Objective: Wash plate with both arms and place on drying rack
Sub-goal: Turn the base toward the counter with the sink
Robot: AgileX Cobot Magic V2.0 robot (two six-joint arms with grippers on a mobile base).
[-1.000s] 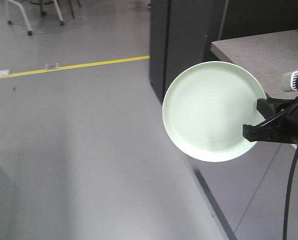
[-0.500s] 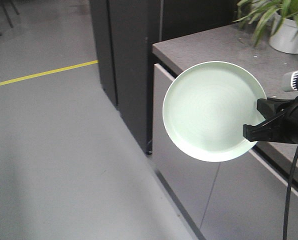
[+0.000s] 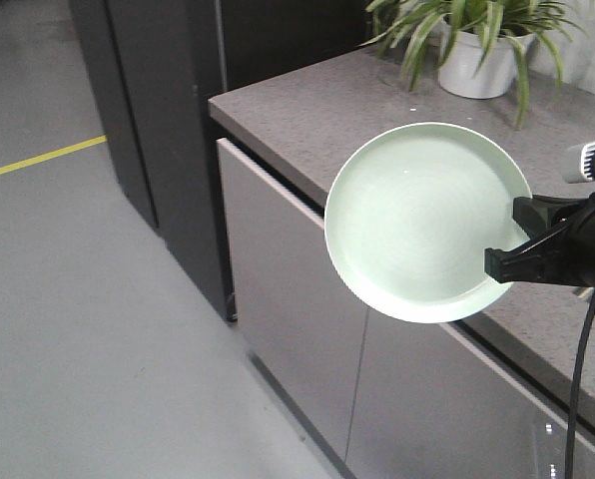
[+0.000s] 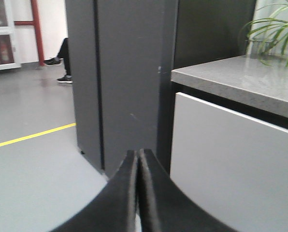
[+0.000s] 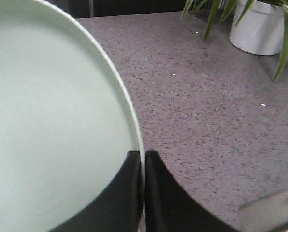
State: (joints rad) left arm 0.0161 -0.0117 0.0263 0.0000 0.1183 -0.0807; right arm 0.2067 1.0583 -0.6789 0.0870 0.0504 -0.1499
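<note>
The grey floor (image 3: 98, 329) spreads wide and bare left of the counter (image 3: 307, 110), crossed far off by a yellow line (image 3: 38, 160). A tall dark cabinet (image 3: 168, 120) stands against the counter's left end. The counter's stone top runs back to a white plant pot (image 3: 477, 65) at its far side, and pale drawer fronts hang below its front edge.

The plate (image 3: 417, 220) is held on edge in the air. In the front view it overlaps the counter's front edge, with its face to the camera. The right gripper (image 5: 144, 157) is clamped on the plate's right rim, its two black fingers pinching the lip. The left gripper (image 4: 137, 154) points at the cabinet beside the counter, its fingers pressed together with nothing between them.

Since half a second ago the counter and cabinet have slid left across the front view and more of the plant has come in. The plate and the right gripper sit just where they were.
</note>
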